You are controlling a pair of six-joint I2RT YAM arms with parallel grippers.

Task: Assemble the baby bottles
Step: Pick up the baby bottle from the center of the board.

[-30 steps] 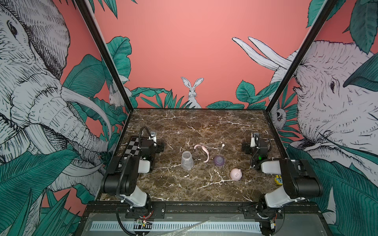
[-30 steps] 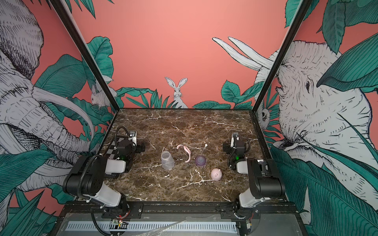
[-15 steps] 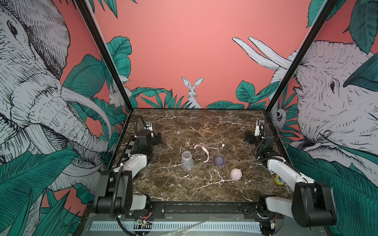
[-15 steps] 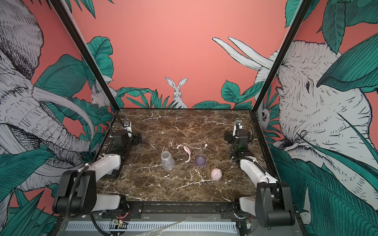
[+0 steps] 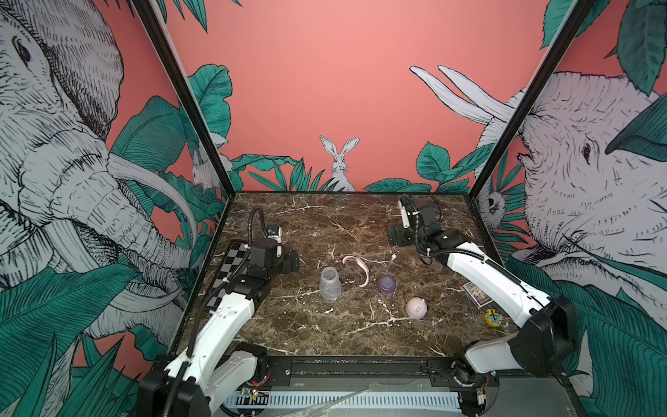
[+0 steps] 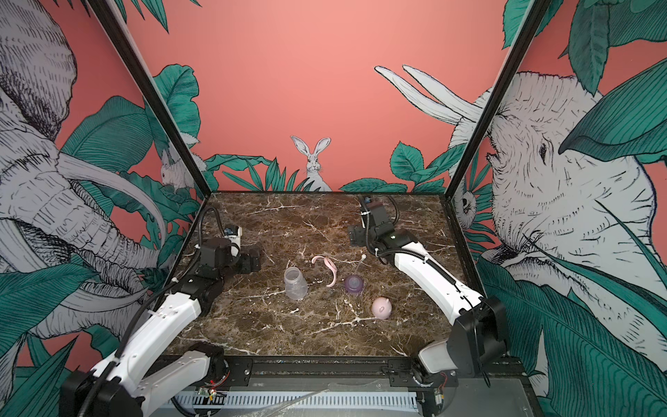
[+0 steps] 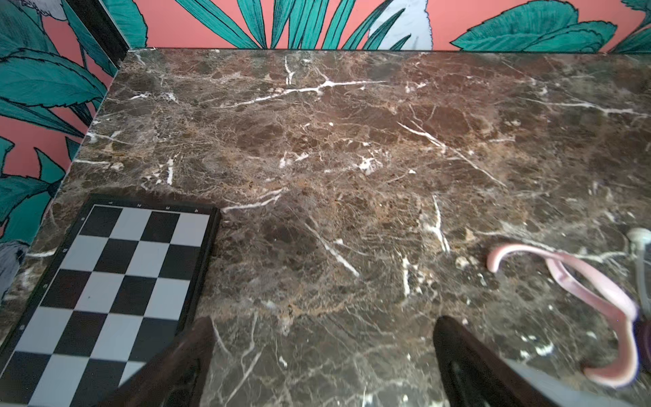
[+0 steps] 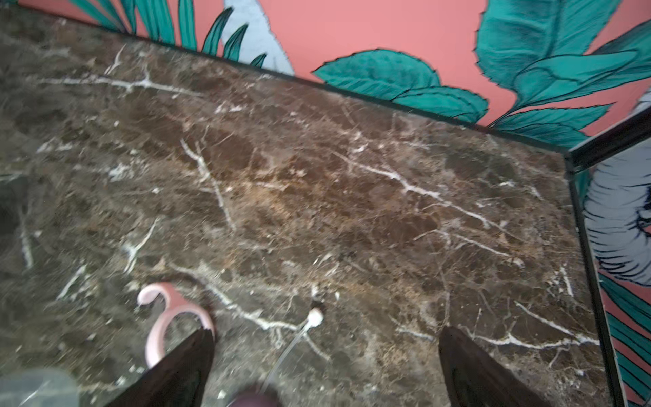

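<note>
Four bottle parts sit loose mid-table (image 5: 325,224), none joined. Body (image 5: 330,287) stands upright with its mouth up, probably so the rest can go on top. Ring (image 5: 357,269) lies just behind it and to its right. Collar (image 5: 387,283) is close beside the ring, its straw reaching toward the back. Cap (image 5: 417,307) sits apart, nearer the front. Left gripper (image 5: 291,261) is by the checkerboard (image 5: 231,267), left of the body, jaws spread, nothing in them. Right gripper (image 5: 395,236) is behind the collar, also spread and empty. The arms flank the parts, so my guess is left takes the body and right takes the ring or collar. No grasp has begun yet.
</note>
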